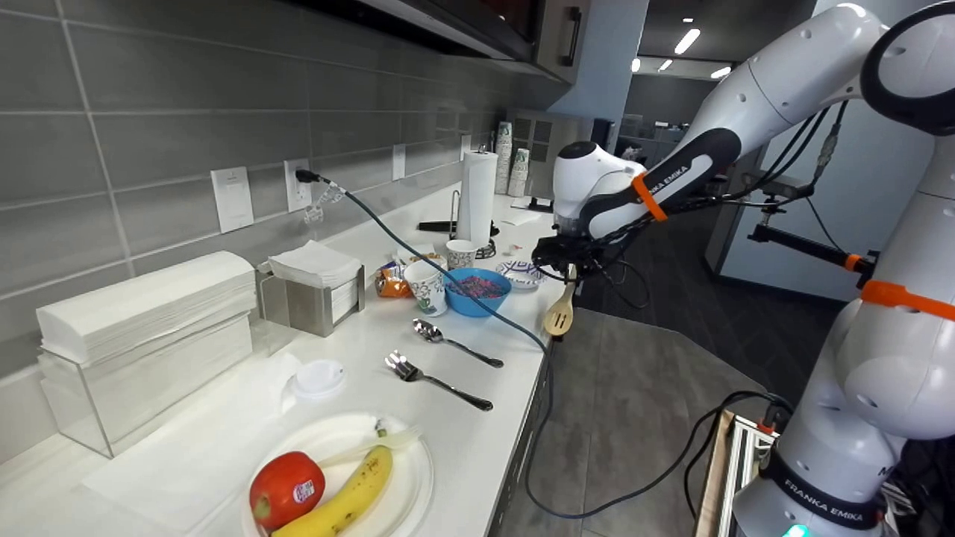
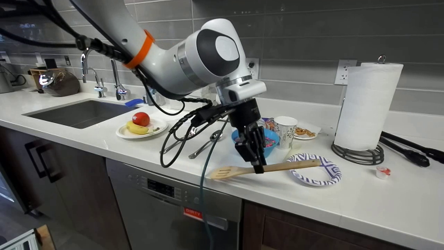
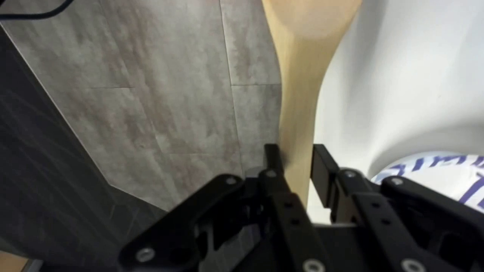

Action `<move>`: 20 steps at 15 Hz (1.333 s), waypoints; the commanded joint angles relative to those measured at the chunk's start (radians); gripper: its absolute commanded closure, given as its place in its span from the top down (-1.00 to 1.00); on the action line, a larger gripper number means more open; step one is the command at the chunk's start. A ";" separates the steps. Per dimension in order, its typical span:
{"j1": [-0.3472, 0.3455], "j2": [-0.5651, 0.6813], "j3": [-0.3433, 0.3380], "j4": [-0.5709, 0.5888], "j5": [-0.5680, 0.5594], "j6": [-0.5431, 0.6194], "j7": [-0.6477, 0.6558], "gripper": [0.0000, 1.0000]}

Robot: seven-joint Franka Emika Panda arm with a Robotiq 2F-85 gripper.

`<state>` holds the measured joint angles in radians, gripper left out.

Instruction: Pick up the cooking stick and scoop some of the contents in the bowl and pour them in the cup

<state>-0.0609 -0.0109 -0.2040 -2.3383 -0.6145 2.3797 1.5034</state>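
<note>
The tiled wall (image 2: 312,45) rose beyond the gripper (image 3: 297,160) and the white counter (image 2: 364,198) ran beneath it; in the wrist view, countertop showed along one side of the gripper and floor (image 3: 181,94) along the other. The robot arm (image 2: 204,59) hung over the counter's front edge. Below, toward the gripper's sink side, was the dishwasher (image 2: 149,208), and well off on that side lay the sink (image 2: 79,116). The paper towel roll (image 2: 369,107) stood upright on the opposite side, nearer the wall. Between its fingers (image 3: 273,156) the gripper had the cooking stick (image 2: 281,167) pinched by the narrow shaft, slotted head toward the sink side. The white plate (image 1: 409,477), with a banana (image 1: 351,498) and a red apple (image 1: 280,485), was well away on the sink side; the patterned plate (image 2: 334,172) was near the gripper, toward the roll. Just past the gripper, toward the wall, sat the blue bowl (image 1: 461,306) with pink-and-blue contents (image 1: 481,287), a paper cup (image 1: 427,291) and a second paper cup (image 1: 461,257) near it. The fork (image 1: 448,388) and the spoon (image 1: 462,347) lay on the gripper's sink side, the spoon closer.
</note>
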 commanded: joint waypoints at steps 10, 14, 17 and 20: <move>-0.140 -0.158 0.063 0.071 -0.420 0.102 0.317 -0.87; -0.136 -0.089 0.068 0.153 -0.554 0.139 0.455 -0.87; -0.120 -0.018 0.072 0.204 -0.609 0.127 0.572 -0.87; -0.099 0.072 0.079 0.266 -0.676 0.123 0.704 -0.87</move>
<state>-0.1750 -0.0418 -0.1308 -2.1491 -1.2207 2.4907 2.0708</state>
